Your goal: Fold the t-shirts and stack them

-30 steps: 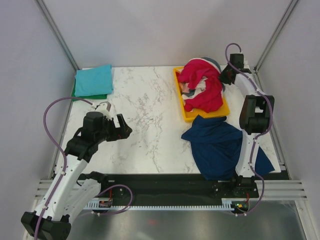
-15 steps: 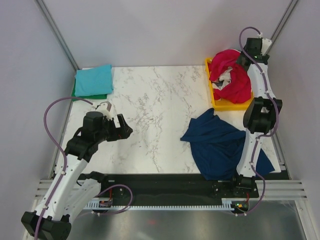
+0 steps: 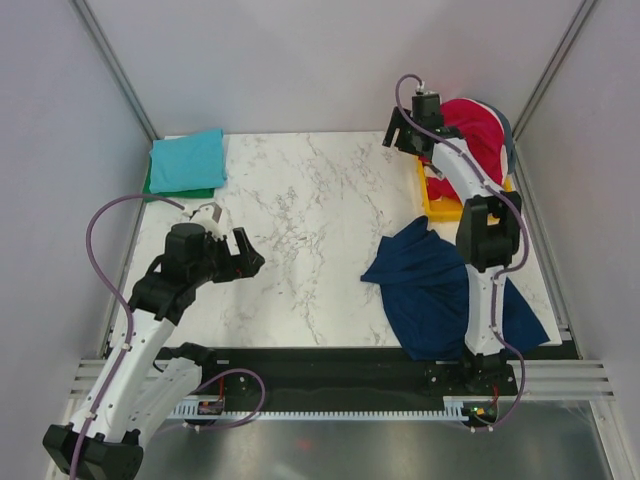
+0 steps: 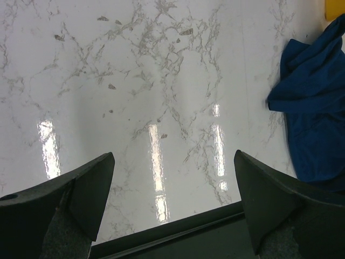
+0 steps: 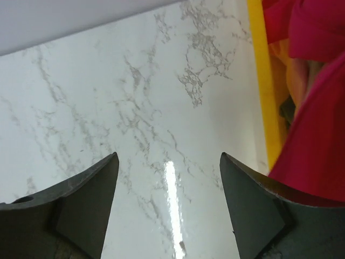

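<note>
A crumpled navy blue t-shirt [image 3: 440, 290] [image 4: 312, 118] lies on the marble at the front right, partly under the right arm. A magenta-red t-shirt [image 3: 480, 130] [image 5: 318, 135] is heaped in the yellow tray [image 3: 435, 205] [image 5: 261, 81] at the back right. A folded teal t-shirt [image 3: 188, 158] rests on a green one [image 3: 180, 192] at the back left corner. My right gripper [image 3: 398, 135] [image 5: 168, 156] hangs open over bare marble just left of the tray, holding nothing. My left gripper [image 3: 240, 255] [image 4: 173, 156] is open and empty at the front left, well away from the navy shirt.
Grey walls with metal posts close in the table on three sides. A black rail [image 3: 330, 365] runs along the near edge between the arm bases. A corner of the yellow tray [image 4: 334, 8] shows at the top right of the left wrist view.
The tray with the red shirt slid from mid-table to the back right corner. My right gripper then opened, let go and swung left of the tray. The left arm stayed still.
</note>
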You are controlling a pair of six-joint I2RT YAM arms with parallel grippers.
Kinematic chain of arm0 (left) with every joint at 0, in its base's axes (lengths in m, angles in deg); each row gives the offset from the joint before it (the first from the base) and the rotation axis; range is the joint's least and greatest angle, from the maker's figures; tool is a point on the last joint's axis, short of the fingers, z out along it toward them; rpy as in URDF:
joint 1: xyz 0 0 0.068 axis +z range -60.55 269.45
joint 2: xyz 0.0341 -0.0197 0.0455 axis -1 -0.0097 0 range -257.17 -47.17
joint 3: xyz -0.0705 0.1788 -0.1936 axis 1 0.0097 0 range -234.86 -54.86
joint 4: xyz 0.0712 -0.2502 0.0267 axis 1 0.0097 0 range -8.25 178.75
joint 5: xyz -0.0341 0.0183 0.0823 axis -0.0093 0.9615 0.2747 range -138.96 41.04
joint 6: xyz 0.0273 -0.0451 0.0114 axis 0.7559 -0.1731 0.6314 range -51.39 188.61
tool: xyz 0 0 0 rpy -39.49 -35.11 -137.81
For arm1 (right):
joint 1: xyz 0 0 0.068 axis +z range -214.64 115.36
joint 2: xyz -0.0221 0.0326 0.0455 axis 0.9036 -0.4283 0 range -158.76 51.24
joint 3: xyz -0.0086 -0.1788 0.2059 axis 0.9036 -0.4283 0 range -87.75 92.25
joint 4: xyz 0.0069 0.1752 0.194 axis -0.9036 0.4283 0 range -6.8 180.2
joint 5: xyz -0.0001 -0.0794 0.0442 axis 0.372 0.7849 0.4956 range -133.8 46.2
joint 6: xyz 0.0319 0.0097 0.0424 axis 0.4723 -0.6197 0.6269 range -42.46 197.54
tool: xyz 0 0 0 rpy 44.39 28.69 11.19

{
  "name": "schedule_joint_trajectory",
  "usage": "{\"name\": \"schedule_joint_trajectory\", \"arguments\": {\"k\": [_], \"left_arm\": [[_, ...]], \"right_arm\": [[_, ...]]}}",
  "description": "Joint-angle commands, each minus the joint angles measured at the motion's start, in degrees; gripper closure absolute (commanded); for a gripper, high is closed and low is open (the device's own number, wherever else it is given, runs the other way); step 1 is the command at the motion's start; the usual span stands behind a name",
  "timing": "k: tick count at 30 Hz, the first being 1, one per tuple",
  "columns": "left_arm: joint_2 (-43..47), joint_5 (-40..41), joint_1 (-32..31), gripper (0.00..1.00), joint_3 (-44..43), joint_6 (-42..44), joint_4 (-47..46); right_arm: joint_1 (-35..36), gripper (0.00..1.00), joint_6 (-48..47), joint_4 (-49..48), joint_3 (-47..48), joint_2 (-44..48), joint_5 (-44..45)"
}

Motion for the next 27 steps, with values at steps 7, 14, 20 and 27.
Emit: {"name": "schedule_joint_trajectory", "arguments": {"k": [7,14,20,27], "left_arm": [[0.8,0.4,0.3,0.01,-0.7,1.0,-1.2],[0.4,-0.2,0.4,0.01,-0.7,0.9,-1.2],[0.0,-0.6,0.4,0.01,-0.8,0.9,-1.2],[1.2,0.1,0.5,0.01,-0.7,0.9,-1.2]], "right_arm": [[-3.9,0.16,-5.5,8.5,8.4,-16.8,10.4],[-11.9,0.17,-7.6,7.2,-1.8,-9.5,13.0],[-11.0,0.15,-9.3,7.4,-5.7,-0.3,6.3],[-6.2,0.14,-6.8,8.0,-17.0,9.6,2.8]]}}
